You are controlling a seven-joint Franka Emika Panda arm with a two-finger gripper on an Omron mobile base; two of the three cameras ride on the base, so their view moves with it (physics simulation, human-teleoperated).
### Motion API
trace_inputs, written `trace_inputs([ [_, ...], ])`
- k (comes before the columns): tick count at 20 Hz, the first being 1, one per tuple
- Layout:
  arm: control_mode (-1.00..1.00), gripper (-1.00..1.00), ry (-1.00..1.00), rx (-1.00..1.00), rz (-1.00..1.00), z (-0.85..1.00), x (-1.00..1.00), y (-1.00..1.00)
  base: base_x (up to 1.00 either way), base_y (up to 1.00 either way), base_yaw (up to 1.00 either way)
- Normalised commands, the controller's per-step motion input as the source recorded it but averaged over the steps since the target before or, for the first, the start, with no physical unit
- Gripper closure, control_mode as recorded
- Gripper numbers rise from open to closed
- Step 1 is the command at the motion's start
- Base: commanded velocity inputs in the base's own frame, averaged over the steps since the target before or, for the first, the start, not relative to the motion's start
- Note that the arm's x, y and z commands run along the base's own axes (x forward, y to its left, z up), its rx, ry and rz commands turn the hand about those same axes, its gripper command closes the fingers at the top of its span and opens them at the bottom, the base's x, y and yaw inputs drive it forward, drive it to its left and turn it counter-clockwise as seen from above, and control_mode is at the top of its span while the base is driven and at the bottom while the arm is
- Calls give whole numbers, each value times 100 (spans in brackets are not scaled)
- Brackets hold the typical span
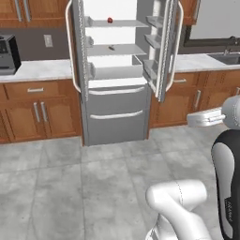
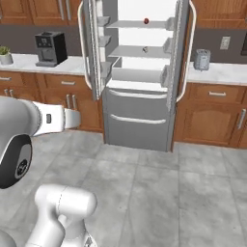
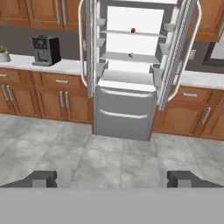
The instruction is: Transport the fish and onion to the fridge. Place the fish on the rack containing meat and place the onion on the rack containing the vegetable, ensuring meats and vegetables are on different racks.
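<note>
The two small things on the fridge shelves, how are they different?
The red round thing sits on the top shelf; the dark thing lies one shelf lower. The upper one is a bright red ball, the lower one grey-dark and flatter. Both are tiny at this distance, inside the open fridge, near the shelf middle.

A: Fridge (image 1: pixel 115 70) shelves, top down?
B: Top shelf (image 1: pixel 117 24): one small red round thing, likely the vegetable (image 1: pixel 109 20), sitting alone near the middle. Same spot seen from the hand camera (image 3: pixel 133 30).
A: Next one?
B: Middle shelf (image 1: pixel 117 50): one small dark item (image 1: pixel 111 47), too tiny to identify. Lowest shelf (image 1: pixel 117 71): nothing made out on it.
A: Outside the fridge?
B: Pale counter (image 2: pixel 29 63) left of the fridge: black coffee machine (image 2: pixel 50 48), small potted plant (image 2: pixel 5 55) further left. Counter on the other side (image 2: pixel 217 73): grey toaster (image 2: pixel 201 60). Grey tiled floor (image 2: pixel 159 193) in front.
</note>
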Motion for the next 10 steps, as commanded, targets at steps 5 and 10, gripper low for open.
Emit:
trace_inputs([
  [5,100,-100,0,0,0,0,0,0,-100,43,0],
  [10,100,-100,0,0,0,0,0,0,-100,68,-14],
])
